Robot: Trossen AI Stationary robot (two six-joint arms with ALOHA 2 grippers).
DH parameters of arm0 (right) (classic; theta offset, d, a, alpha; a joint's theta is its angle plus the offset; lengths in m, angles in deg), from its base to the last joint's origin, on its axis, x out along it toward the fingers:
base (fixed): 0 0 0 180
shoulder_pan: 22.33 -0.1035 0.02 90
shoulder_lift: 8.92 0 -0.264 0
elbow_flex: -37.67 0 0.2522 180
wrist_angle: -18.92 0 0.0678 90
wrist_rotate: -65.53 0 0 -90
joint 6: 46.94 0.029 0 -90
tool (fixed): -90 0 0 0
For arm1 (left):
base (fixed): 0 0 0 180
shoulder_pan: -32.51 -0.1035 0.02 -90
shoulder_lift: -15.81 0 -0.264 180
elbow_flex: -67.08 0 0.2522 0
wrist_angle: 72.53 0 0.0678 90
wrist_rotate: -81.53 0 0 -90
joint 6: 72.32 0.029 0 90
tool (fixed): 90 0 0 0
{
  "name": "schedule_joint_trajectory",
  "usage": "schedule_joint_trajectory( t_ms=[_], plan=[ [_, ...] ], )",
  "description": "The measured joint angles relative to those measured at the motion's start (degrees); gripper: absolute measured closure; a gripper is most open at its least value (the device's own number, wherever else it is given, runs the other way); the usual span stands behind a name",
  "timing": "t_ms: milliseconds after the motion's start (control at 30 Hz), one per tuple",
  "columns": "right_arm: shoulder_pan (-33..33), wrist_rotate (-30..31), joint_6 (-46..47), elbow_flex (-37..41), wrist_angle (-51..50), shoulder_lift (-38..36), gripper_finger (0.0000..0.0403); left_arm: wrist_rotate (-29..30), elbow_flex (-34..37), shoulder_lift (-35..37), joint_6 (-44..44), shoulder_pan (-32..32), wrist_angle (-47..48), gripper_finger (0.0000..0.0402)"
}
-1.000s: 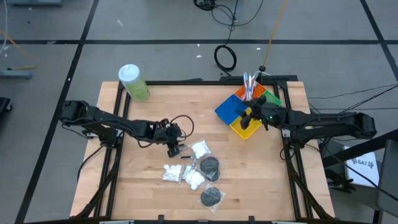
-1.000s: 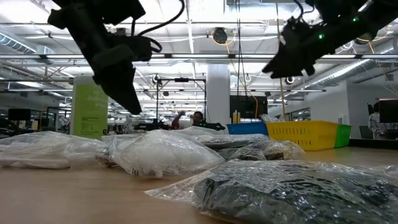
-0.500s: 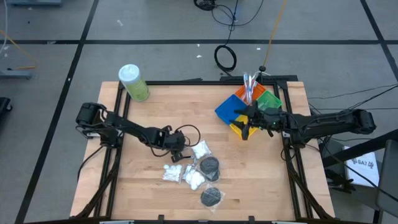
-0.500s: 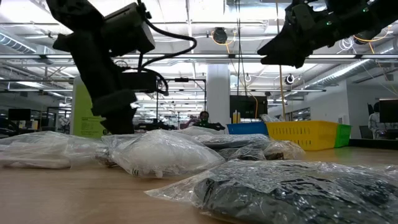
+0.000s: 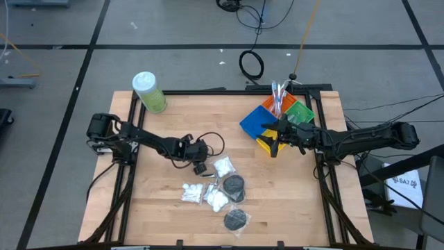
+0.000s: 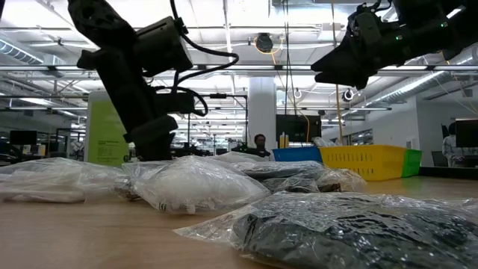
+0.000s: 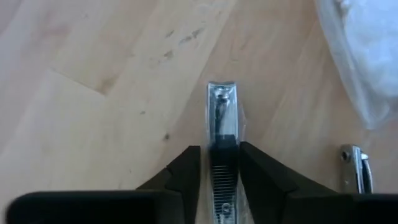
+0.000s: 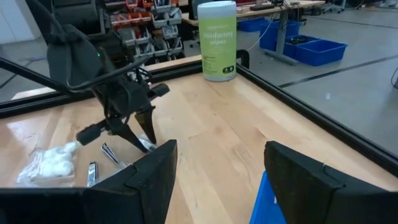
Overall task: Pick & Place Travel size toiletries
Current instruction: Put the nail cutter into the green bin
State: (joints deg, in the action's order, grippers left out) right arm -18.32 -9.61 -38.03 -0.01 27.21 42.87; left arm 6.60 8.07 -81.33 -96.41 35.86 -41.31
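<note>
The left gripper (image 7: 217,171) is low over the wooden table (image 5: 166,222), its two dark fingers (image 7: 186,168) closed against the sides of a small silver nail clipper in a clear wrapper (image 7: 222,127), at the bottom centre of the left wrist view. That view makes the clipper out best; from above it is at the gripper (image 5: 199,167), just left of the frame's centre. A second silver clipper (image 7: 356,168) lies at the lower right of the wrist view, below a clear bag of white cotton (image 7: 367,56).

Seen from above, more cotton bags (image 5: 193,193) and bagged black discs (image 5: 236,220) lie in the lower centre. The green wipes canister (image 5: 148,91) stands at upper left.

The right gripper (image 5: 275,139) hangs with fingers spread, holding nothing, by the coloured bins (image 5: 251,122) at upper right. Toothbrushes (image 5: 279,90) stand in the bins.
</note>
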Motion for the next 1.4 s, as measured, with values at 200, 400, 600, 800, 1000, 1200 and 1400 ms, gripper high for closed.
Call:
schedule_joint_trajectory(
  t_ms=[200,400,600,800,1000,1200,1400],
  plan=[
    [0.0,0.0,0.1,0.0,0.1,0.0,0.0176,1.8,0.1,0.0,3.2,-1.3,0.2,0.0377],
    [0.0,-0.1,3.2,0.0,2.5,3.4,0.0175,9.9,-4.0,-0.2,10.4,-0.5,4.7,0.0377],
    [0.0,-2.6,9.6,0.0,12.5,11.7,0.0176,19.1,-15.8,0.2,25.5,2.1,5.2,0.0377],
    [0.0,-9.2,17.3,0.0,25.8,20.6,0.0179,22.7,-23.0,0.3,41.1,3.8,3.4,0.0377],
    [0.0,-9.1,22.5,-0.5,32.7,26.4,0.0179,22.8,-24.4,0.2,50.3,4.1,-0.4,0.0377],
    [0.0,-9.2,23.5,-5.2,33.3,31.7,0.0179,22.7,-24.4,0.2,53.4,3.7,-1.3,0.0377],
    [0.0,-11.0,23.4,-10.1,32.9,36.2,0.0179,22.6,-24.4,0.2,53.8,3.7,-1.3,0.0377]
  ],
)
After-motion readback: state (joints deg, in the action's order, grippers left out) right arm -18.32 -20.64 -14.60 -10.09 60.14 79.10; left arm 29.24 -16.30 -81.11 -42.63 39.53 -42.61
